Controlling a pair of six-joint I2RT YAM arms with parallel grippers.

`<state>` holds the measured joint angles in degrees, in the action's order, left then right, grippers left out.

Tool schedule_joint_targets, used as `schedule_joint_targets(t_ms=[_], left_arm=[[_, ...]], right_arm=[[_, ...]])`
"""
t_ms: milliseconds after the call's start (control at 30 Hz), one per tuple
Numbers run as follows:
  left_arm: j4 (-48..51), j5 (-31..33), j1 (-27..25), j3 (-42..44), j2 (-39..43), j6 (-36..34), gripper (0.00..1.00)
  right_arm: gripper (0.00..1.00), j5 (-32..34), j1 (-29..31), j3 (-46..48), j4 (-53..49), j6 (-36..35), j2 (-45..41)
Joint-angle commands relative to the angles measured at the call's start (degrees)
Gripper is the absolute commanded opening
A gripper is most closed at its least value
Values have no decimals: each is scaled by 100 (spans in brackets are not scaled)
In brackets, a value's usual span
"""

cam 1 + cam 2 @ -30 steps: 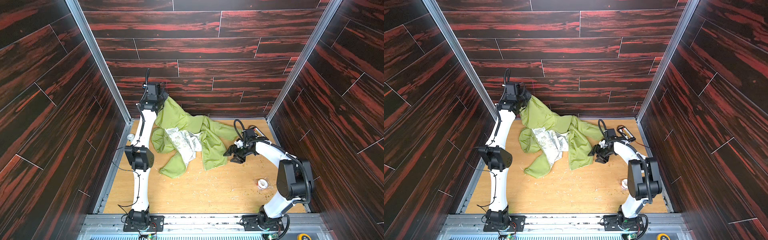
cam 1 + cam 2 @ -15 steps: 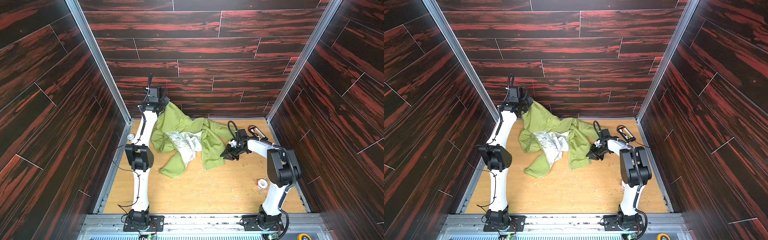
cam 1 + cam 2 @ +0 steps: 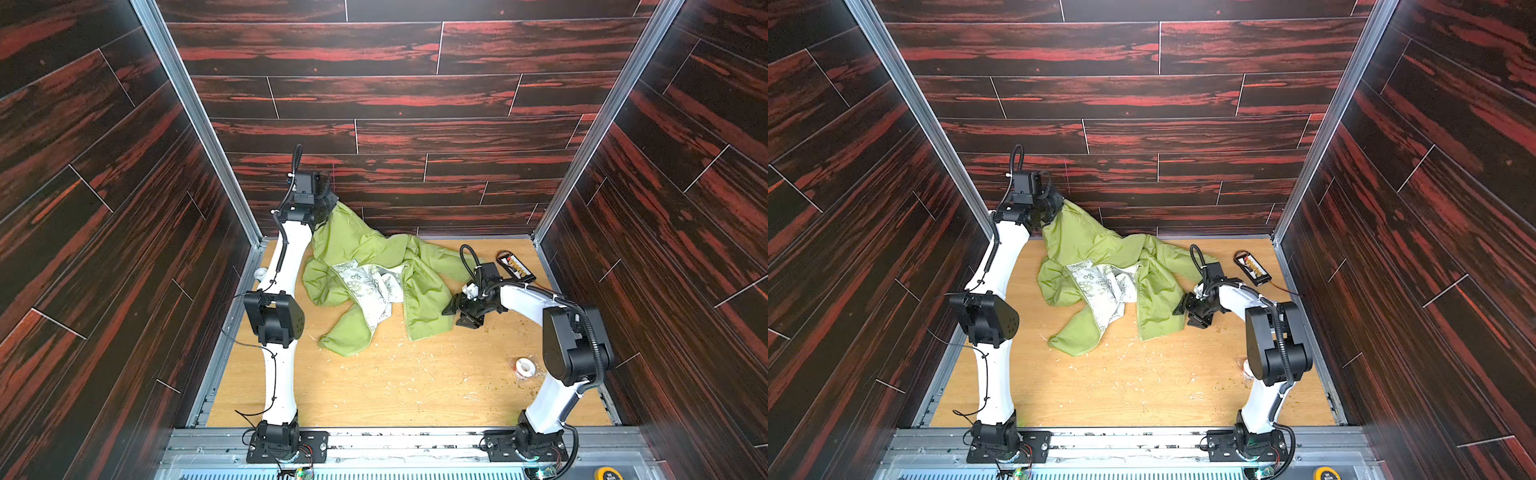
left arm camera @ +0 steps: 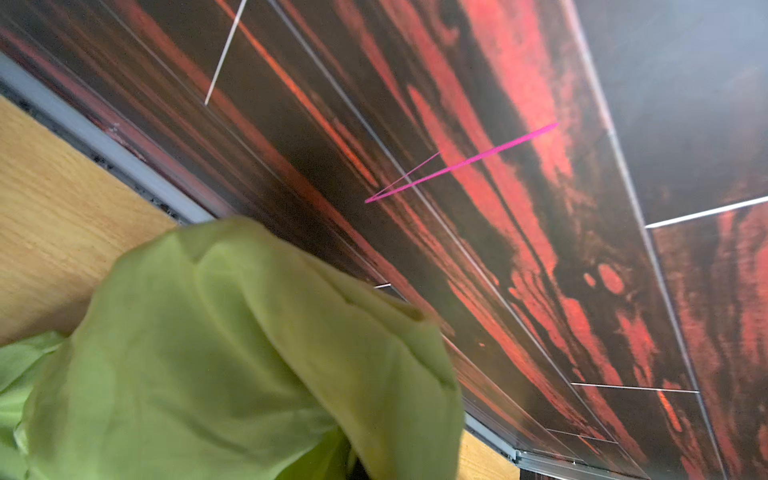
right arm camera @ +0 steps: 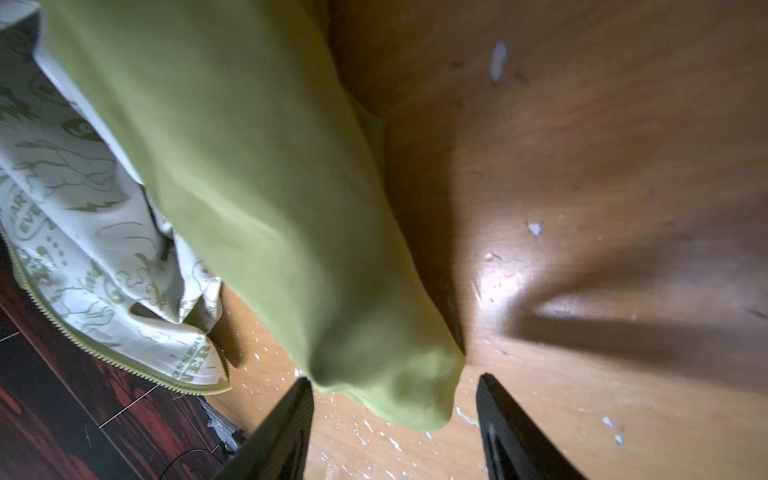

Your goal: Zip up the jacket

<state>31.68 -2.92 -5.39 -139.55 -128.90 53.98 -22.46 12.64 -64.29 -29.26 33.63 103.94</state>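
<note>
The jacket [image 3: 361, 245] lies crumpled on the table [image 3: 395, 386], toward the back and left of centre; it is unzipped, with the white patterned lining [image 3: 370, 286] turned up in the middle; the heap looks the same as a second ago.

One upper part hangs from the left gripper [image 3: 326, 205], raised close to the back wall; cloth hides its fingers in the left wrist view, but it is clenched on the jacket; I see it in about the same place as before.

The change is on the right; the right gripper [image 3: 451, 309] sits closer to the jacket's right-hand flap than a second ago, and its elbow has swung in and back out; its jaws are released, spread, low over the wood.

In the right wrist view the two fingers [image 5: 291, 428] flank a rounded green corner; I cannot tell whether either touches it; zipper teeth [image 5: 104, 357] run along the lining edge beside it.

The tape roll [image 3: 524, 368] and black pack [image 3: 515, 266] are unmoved.
</note>
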Motion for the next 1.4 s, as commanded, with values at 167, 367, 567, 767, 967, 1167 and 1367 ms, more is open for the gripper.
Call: schedule_joint_targets(t_ms=[167,367,567,767,967,1167,1367], left_arm=[[-118,-85,46,11,406,-19,0],[-57,-95,51,6,432,-88,0],[-65,-105,99,-28,488,-90,0],[-3,-87,271,-378,464,41,0],[84,-93,501,-743,352,274,0],[-71,-121,659,-767,237,571,0],[-238,-148,723,-996,-258,1151,0]], right_arm=[[50,-408,158,-213,394,201,371],[7,-375,156,-379,148,245,-25],[0,-141,162,-490,-560,46,-1134],[0,206,144,-779,-1527,-312,-2223],[0,511,53,-965,-2184,-348,-2960],[0,729,-43,-781,-2670,-374,-3467],[0,691,-43,272,-2459,-383,-3664]])
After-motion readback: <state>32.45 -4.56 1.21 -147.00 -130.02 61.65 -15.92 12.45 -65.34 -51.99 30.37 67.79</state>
